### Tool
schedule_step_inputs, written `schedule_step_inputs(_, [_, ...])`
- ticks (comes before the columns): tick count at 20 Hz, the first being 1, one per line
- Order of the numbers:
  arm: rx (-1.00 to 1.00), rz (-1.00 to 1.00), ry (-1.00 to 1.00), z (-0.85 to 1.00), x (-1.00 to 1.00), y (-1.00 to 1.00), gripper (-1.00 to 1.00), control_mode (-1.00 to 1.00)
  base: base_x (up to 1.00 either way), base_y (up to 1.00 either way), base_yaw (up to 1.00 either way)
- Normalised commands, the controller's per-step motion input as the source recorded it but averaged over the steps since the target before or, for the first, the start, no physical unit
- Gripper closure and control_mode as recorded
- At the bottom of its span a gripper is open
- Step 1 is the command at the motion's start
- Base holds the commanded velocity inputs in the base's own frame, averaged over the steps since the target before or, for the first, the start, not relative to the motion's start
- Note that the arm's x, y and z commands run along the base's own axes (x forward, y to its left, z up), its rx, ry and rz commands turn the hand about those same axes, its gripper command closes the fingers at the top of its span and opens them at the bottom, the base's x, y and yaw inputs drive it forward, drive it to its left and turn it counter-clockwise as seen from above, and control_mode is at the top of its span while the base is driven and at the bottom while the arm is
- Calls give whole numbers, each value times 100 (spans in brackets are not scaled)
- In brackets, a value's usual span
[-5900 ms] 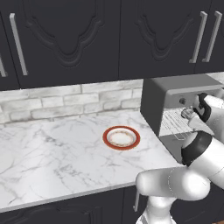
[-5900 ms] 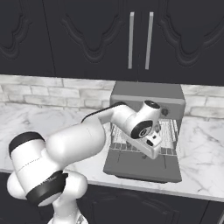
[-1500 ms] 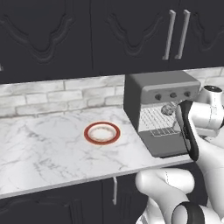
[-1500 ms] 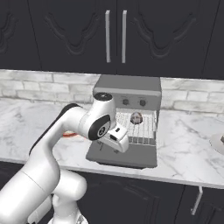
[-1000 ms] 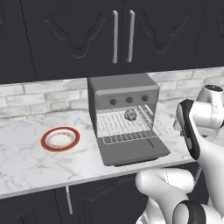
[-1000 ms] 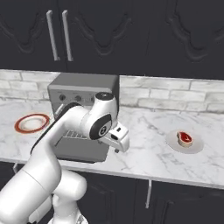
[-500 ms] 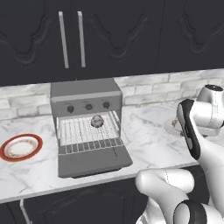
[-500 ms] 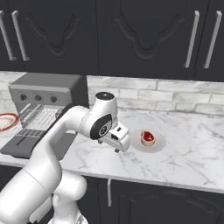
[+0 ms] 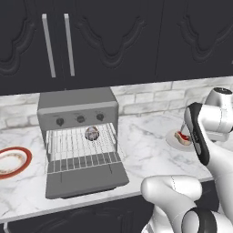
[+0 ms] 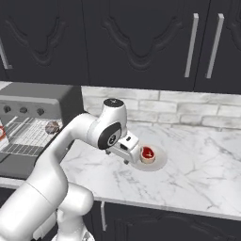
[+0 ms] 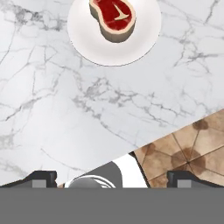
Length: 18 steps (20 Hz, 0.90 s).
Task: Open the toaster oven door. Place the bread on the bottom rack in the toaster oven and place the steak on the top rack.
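The toaster oven (image 9: pixel 77 107) stands on the counter with its door (image 9: pixel 86 178) folded down flat in front. The bread (image 9: pixel 92 133) lies on a wire rack inside it, also seen as a bread lump (image 10: pixel 52 126) in the right base view. The steak (image 10: pixel 147 153) sits on a white plate (image 10: pixel 159 162), red with pale edging. My gripper (image 10: pixel 124 158) hovers just left of that plate, open with nothing in it. In the hand view the steak (image 11: pixel 113 15) is at the top and my gripper (image 11: pixel 113 178) is well short of it, fingertips (image 11: pixel 41 177) wide apart.
A red-rimmed plate (image 9: pixel 11 159) lies left of the oven. Dark cabinets hang above the marble counter (image 10: pixel 197 179). The counter's front edge runs diagonally through the hand view, with brown floor tiles (image 11: pixel 192 144) beyond it.
The base has driven right, so the oven slid left in both base views and the steak's plate came closer to centre. The gripper stayed open.
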Motion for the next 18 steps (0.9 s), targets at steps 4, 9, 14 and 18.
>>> schedule_step_inputs(4, [0, 0, 0, 0, 0, 0, -100, 100, 0, 0, 0])
schedule_step_inputs(9, [0, 0, 0, 0, 0, 0, -100, 100, 0, 0, 0])
schedule_step_inputs(14, [0, 0, 0, 0, 0, 0, -100, 100, 0, 0, 0])
schedule_step_inputs(18, [0, 0, 0, 0, 0, 0, -100, -100, 0, 0, 0])
